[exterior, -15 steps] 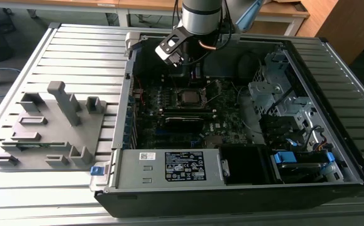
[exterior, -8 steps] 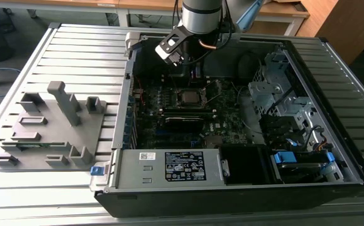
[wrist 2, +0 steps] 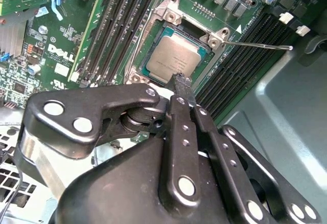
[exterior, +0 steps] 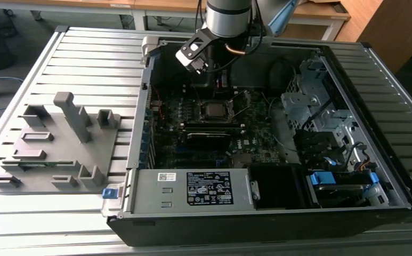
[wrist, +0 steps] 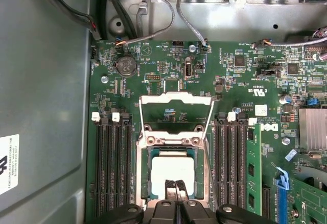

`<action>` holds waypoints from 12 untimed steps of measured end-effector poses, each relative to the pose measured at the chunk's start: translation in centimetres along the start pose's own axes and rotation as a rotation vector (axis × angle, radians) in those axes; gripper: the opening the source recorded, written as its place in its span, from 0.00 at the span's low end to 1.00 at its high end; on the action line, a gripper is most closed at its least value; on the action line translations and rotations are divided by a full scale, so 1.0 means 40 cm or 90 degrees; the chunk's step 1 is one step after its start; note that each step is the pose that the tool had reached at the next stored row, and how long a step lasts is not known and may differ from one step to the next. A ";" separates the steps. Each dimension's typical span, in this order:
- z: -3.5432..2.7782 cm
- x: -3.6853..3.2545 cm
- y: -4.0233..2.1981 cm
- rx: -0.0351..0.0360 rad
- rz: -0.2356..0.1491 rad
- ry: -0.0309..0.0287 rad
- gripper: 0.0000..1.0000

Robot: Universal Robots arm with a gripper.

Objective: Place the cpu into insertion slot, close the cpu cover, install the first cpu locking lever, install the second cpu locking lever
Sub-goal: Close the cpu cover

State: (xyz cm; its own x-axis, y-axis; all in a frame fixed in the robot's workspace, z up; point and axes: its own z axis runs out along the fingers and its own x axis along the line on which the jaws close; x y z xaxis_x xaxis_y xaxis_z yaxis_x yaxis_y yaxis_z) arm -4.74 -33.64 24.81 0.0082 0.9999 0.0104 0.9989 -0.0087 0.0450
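Note:
The cpu (wrist: 172, 172) lies flat in the insertion slot (wrist: 140, 175), its silver-grey top facing up; the second wrist view shows the cpu (wrist 2: 176, 55) inside the slot's metal rim (wrist 2: 168, 14). The cpu cover (wrist: 176, 99) stands swung open at the slot's far side. A thin wire locking lever (wrist 2: 260, 44) sticks out sideways from a corner of the slot. My gripper (wrist: 176, 187) hovers over the chip's near edge, its black fingers (wrist 2: 180, 81) shut together with nothing between them. In the exterior view the slot (exterior: 213, 110) sits mid-board below the arm (exterior: 227, 18).
Long black memory slots (wrist: 110, 168) flank the socket on both sides. Cables (wrist: 148, 35) run along the case wall behind the board. Drive cages (exterior: 312, 101) fill the exterior view's right of the case, a power supply (exterior: 191, 188) its front. A grey fixture tray (exterior: 56, 144) lies outside.

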 end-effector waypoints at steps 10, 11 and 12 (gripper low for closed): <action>-0.022 0.000 0.001 -0.0001 0.000 0.0002 0.11; -0.022 0.000 0.001 -0.0001 0.000 0.0003 0.11; -0.023 0.000 0.001 -0.0001 0.000 0.0002 0.11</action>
State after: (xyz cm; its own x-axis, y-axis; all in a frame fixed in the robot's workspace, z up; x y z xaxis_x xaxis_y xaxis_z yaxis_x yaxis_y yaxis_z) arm -4.73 -33.63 25.71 0.0082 0.9999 0.0107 0.9989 -0.0087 0.0451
